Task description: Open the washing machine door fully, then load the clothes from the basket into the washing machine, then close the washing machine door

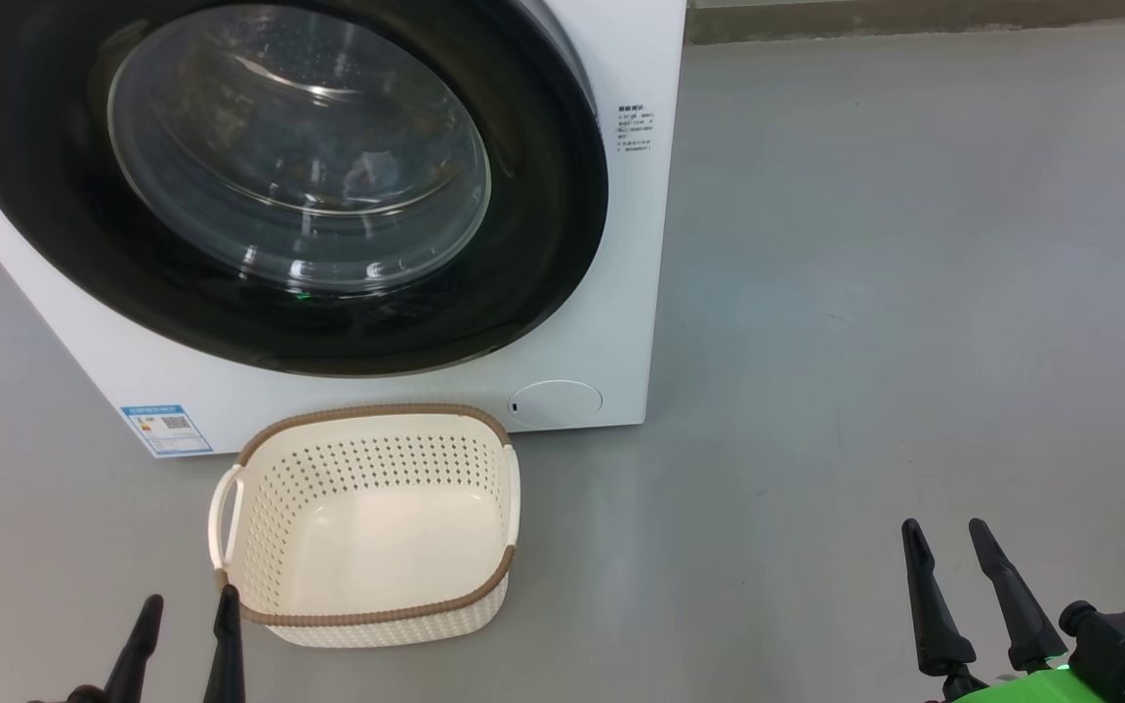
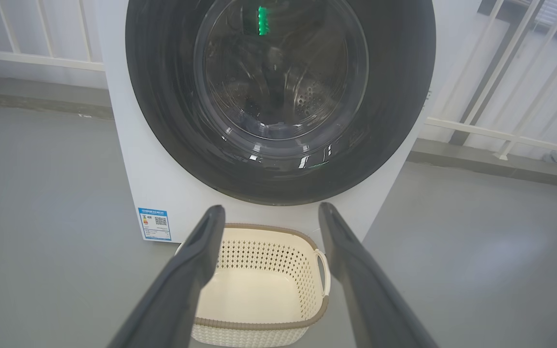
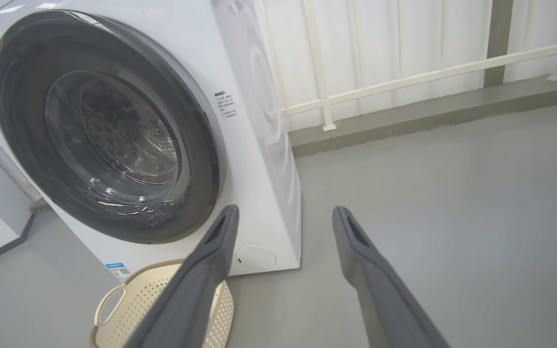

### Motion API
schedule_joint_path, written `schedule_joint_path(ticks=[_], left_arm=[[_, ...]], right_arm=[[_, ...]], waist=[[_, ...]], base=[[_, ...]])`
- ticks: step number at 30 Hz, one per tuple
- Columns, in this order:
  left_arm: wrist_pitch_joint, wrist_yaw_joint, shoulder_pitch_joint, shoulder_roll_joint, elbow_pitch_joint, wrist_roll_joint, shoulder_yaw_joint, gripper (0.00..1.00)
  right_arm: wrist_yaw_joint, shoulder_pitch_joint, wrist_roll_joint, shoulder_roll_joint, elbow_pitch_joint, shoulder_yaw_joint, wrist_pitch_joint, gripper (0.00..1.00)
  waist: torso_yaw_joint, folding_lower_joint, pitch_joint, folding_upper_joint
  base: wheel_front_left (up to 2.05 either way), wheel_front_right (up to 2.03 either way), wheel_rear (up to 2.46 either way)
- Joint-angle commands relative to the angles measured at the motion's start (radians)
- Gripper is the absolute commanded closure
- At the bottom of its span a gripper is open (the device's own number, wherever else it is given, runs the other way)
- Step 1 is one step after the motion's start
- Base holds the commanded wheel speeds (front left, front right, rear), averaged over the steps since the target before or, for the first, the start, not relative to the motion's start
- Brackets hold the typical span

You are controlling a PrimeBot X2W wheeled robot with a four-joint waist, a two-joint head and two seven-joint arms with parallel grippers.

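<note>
The washing machine (image 1: 611, 312) is a big white front-loader, and its round glossy black door (image 1: 548, 195) lies flush against the front, shut. Through the glass I see the steel drum. The cream basket (image 1: 367, 415) stands on the floor just below the door, its inside bare. The clothes are out of view. My left gripper (image 1: 189, 598) is open at the basket's near left corner, apart from it. My right gripper (image 1: 943, 525) is open over bare floor to the right. The left wrist view faces the door (image 2: 394, 96) and basket (image 2: 259, 226) between open fingers (image 2: 271, 208).
Grey floor (image 1: 865, 293) stretches to the right of the machine. A white railing (image 3: 404, 77) on a low curb runs behind it. A blue label sticker (image 1: 165, 428) and a round white cap (image 1: 555, 401) sit low on the machine's front.
</note>
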Motion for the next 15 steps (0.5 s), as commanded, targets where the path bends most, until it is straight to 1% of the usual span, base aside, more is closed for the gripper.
schedule_joint_path(ticks=[1,10,14,15], left_arm=[[-0.006,-0.003,-0.02,0.015,-0.023,0.005,0.031,0.0],[-0.006,-0.003,-0.017,0.013,-0.024,0.008,0.029,0.0],[-0.006,-0.003,-0.014,0.022,-0.028,-0.006,0.008,0.0],[0.0,0.0,0.0,0.0,0.003,-0.003,-0.026,1.0]], right_arm=[[-0.006,-0.012,0.011,-0.005,-0.025,0.019,-0.005,0.0],[-0.006,-0.009,0.009,-0.005,-0.026,0.019,-0.005,0.0],[-0.006,-0.007,0.01,-0.005,-0.023,0.019,-0.005,0.0],[0.0,0.0,0.0,0.001,0.004,-0.003,0.0,1.0]], waist=[[0.0,0.0,-0.001,0.0],[0.002,0.0,-0.006,0.0],[0.003,0.0,-0.009,0.0],[0.003,0.0,-0.009,0.0]], base=[[0.0,0.0,0.0],[0.0,0.0,0.0],[0.0,0.0,0.0],[0.0,0.0,0.0]])
